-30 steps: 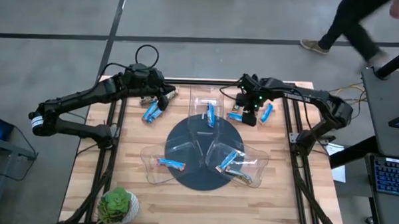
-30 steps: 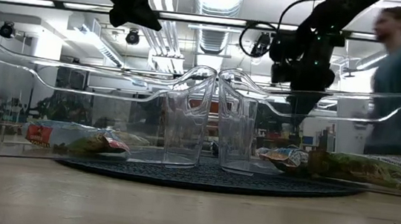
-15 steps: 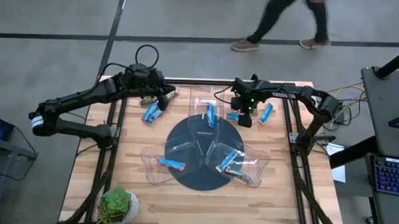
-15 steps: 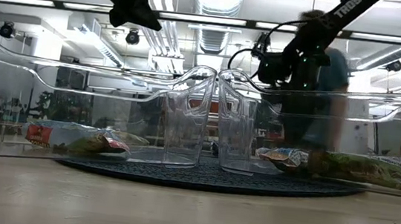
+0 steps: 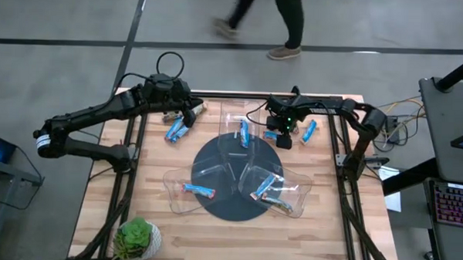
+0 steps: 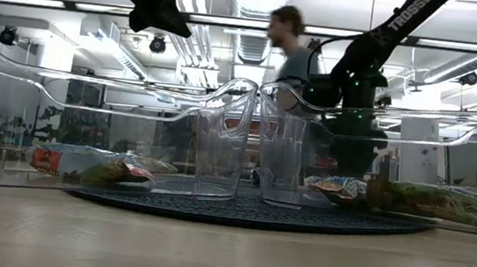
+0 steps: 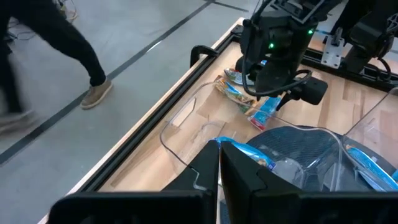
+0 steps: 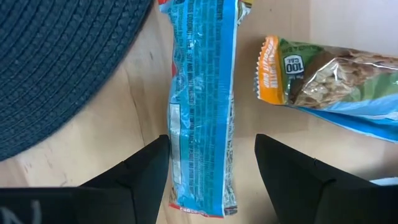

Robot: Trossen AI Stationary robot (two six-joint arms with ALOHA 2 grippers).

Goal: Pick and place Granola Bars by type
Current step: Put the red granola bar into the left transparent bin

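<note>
Clear trays (image 5: 239,124) crowd the mat (image 5: 213,203); table corners (image 5: 343,242) lie free.

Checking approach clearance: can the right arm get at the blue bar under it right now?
Probably yes: the right tool is open, its fingers either side of the blue bar, nothing lying over it.

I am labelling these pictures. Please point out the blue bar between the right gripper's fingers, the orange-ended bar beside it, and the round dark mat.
blue bar (image 8: 202,106): right wrist view, wrapper middle.
orange-ended bar (image 8: 323,81): right wrist view, wrapper middle.
round dark mat (image 8: 62,62): right wrist view, woven surface.
</note>
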